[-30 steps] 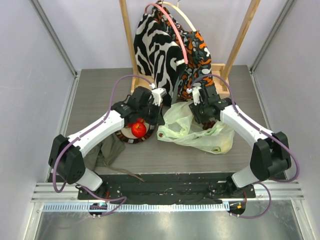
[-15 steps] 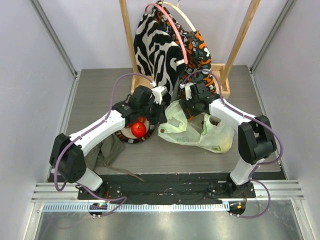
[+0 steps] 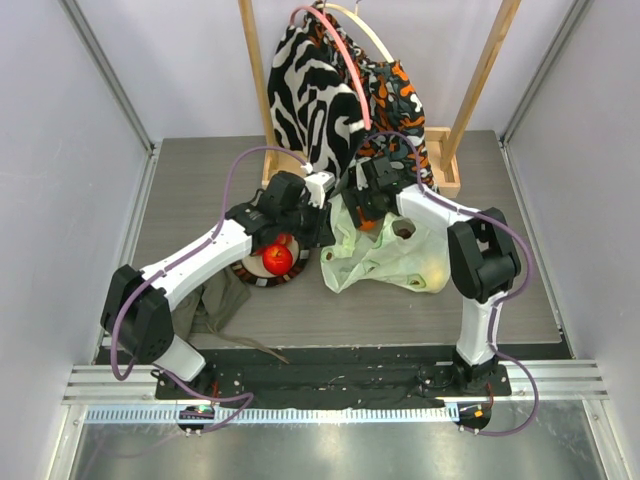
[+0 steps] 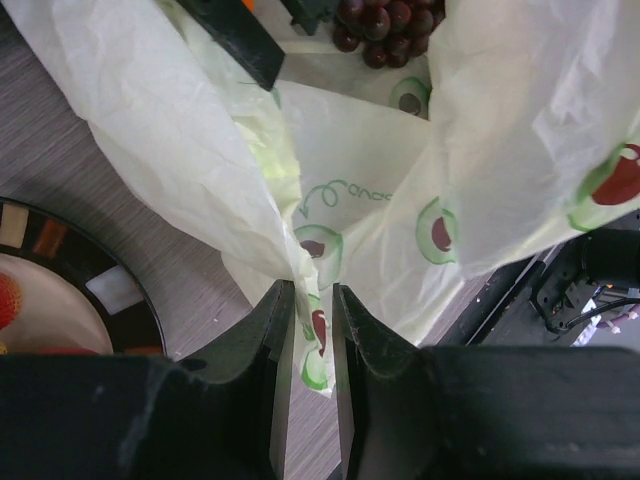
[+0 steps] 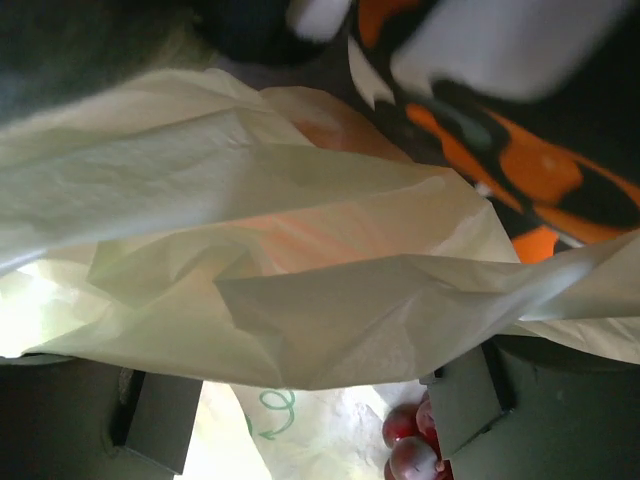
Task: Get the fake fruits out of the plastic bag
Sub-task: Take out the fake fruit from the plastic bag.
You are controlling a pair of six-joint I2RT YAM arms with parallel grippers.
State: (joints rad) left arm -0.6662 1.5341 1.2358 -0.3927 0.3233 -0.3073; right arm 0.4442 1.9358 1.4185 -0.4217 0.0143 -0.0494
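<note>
1. Plainly, the left gripper (image 4: 308, 292) was clamped on a gathered fold of the plastic bag (image 4: 350, 170). Its fingers were nearly together, with only the thin film between them, just beside the rim of the plate (image 4: 60, 240).
2. The right gripper (image 5: 310, 405) had its fingers wide apart at the bag's opening, on the half of the bag nearer the plate. Crumpled film lay across the gap between the fingers. Whether either finger pressed on the film could not be told.
3. The bag lay crumpled on the table just beside the plate, on the side toward the right arm.
4. Inside the bag, a dark purple grape bunch (image 4: 385, 25) rested on the printed film, close to the right gripper's fingertips.
5. On the plate sat a red apple (image 3: 277, 258), outside the bag.
</note>
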